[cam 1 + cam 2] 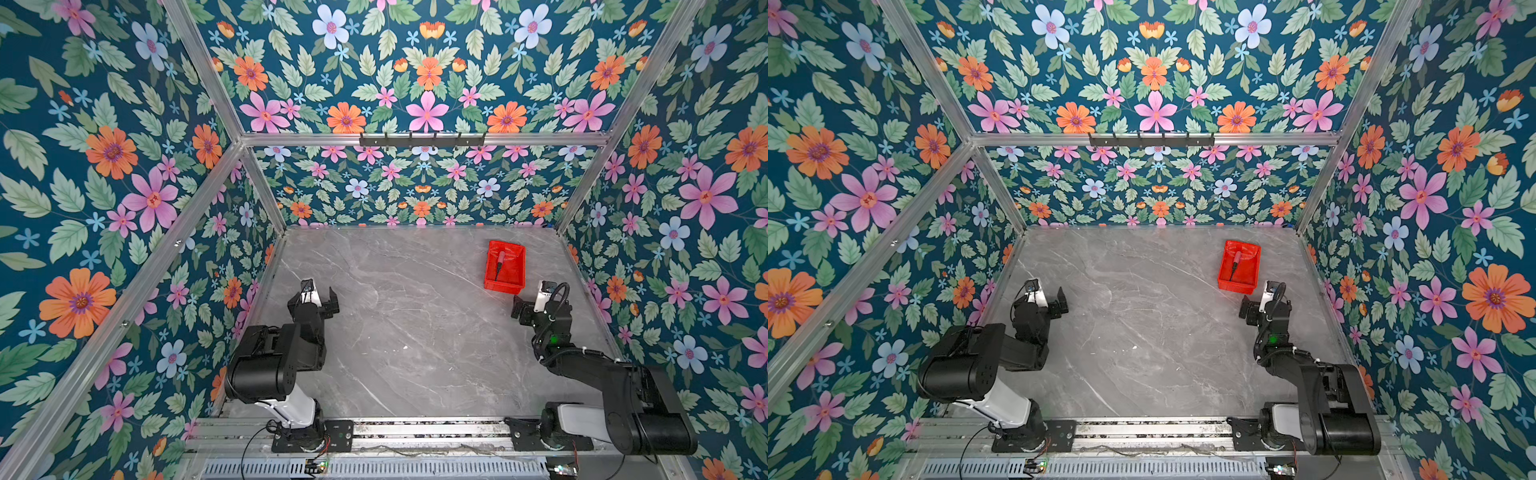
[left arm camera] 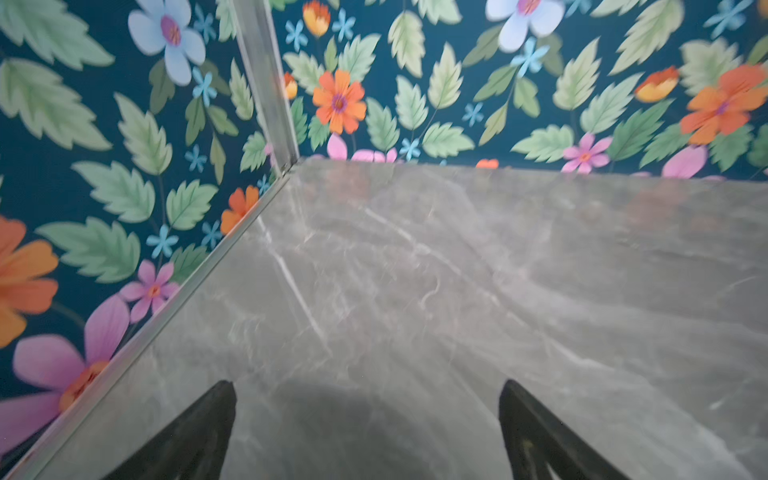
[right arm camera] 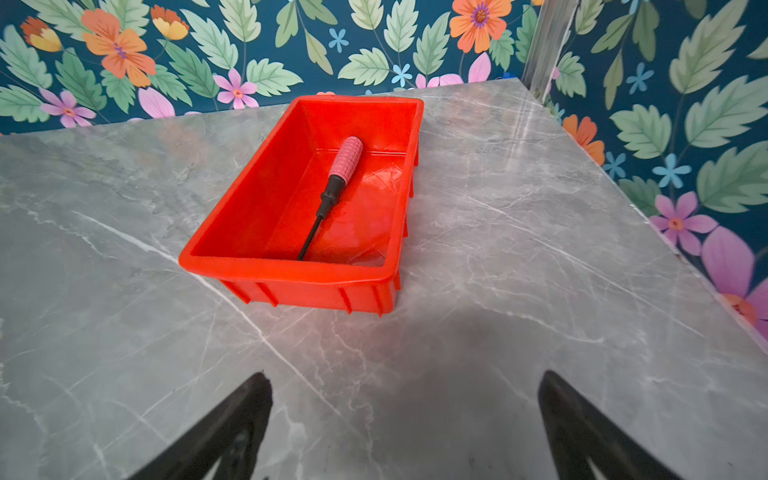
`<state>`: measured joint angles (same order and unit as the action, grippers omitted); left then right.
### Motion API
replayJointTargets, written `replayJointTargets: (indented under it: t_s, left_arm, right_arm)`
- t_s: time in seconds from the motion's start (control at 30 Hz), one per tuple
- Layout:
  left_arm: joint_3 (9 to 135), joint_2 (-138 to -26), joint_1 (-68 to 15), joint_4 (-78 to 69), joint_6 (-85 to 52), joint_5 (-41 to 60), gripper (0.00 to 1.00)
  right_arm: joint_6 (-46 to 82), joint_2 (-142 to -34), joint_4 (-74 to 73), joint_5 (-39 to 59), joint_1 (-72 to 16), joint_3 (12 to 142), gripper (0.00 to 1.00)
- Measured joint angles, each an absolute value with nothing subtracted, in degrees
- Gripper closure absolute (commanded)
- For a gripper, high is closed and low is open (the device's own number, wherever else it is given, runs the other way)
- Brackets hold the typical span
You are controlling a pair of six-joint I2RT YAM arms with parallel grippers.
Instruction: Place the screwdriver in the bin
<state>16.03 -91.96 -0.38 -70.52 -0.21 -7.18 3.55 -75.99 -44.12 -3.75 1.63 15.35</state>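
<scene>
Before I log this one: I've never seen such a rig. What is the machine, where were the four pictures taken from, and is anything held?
A black left robot arm and a black right robot arm stand at the near edge of a grey marble-patterned tabletop, inside floral walls. Two pictures come from one overhead camera pair, so they look nearly alike; the other two come from a camera on each wrist. A small bright red plastic bin sits toward the far right; a pink-handled screwdriver with a thin dark shaft lies inside it. The left end effector and right end effector are both open and hold nothing.
</scene>
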Motion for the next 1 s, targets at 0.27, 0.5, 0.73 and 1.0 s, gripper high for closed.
replayJointTargets:
  t_s: [0.27, 0.5, 0.73, 1.0]
  left_arm:
    - [16.1, -92.0, -0.3, -69.6, -1.2, -6.3, 0.0]
    - [16.1, -92.0, -0.5, -69.6, -1.2, -6.3, 0.0]
    - [16.2, -92.0, -0.5, -69.6, -1.2, -6.3, 0.0]
    - [16.7, -92.1, -0.8, -69.2, -1.1, -6.3, 0.0]
  right_arm:
    - [3.5, -82.5, -48.4, -0.4, 1.7, 17.7, 0.01]
    - [3.5, -82.6, -48.1, -0.2, 1.8, 17.9, 0.01]
    - [3.5, -82.6, -47.8, -0.2, 1.8, 17.9, 0.01]
    - [3.5, -82.6, -47.8, -0.2, 1.8, 17.9, 0.01]
